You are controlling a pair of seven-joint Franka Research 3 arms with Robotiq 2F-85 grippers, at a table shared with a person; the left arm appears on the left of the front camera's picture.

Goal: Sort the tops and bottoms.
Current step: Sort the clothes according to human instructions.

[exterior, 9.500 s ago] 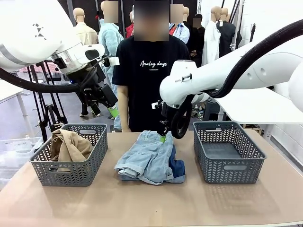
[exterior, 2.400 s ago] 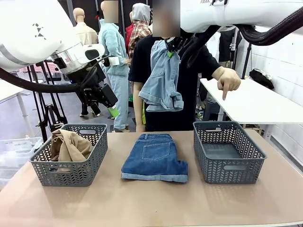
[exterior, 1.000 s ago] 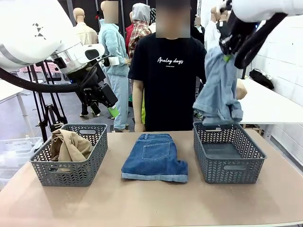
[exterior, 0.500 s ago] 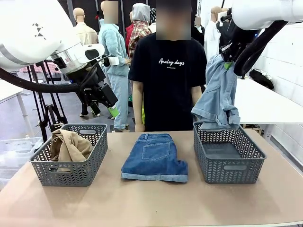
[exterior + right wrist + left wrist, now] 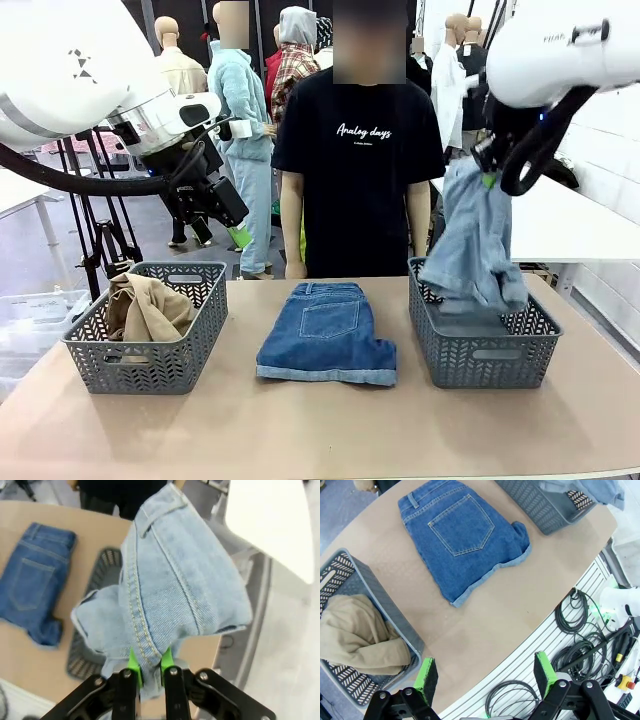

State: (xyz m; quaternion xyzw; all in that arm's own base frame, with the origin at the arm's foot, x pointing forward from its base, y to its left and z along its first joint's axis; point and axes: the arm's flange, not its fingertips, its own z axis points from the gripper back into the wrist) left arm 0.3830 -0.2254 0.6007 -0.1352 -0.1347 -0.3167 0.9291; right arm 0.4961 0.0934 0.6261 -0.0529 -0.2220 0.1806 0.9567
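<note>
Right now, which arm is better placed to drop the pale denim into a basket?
Right: the right gripper is shut on the pale denim, which hangs into the right basket. The left gripper is open, up by the left basket.

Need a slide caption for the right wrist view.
Right gripper pinching pale denim garment above the grey basket, dark denim shorts flat on the table.

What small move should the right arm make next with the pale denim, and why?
Probably lower slightly, then open the right gripper: it pinches the pale denim garment over the right basket, and the cloth's lower end hangs inside it.
</note>
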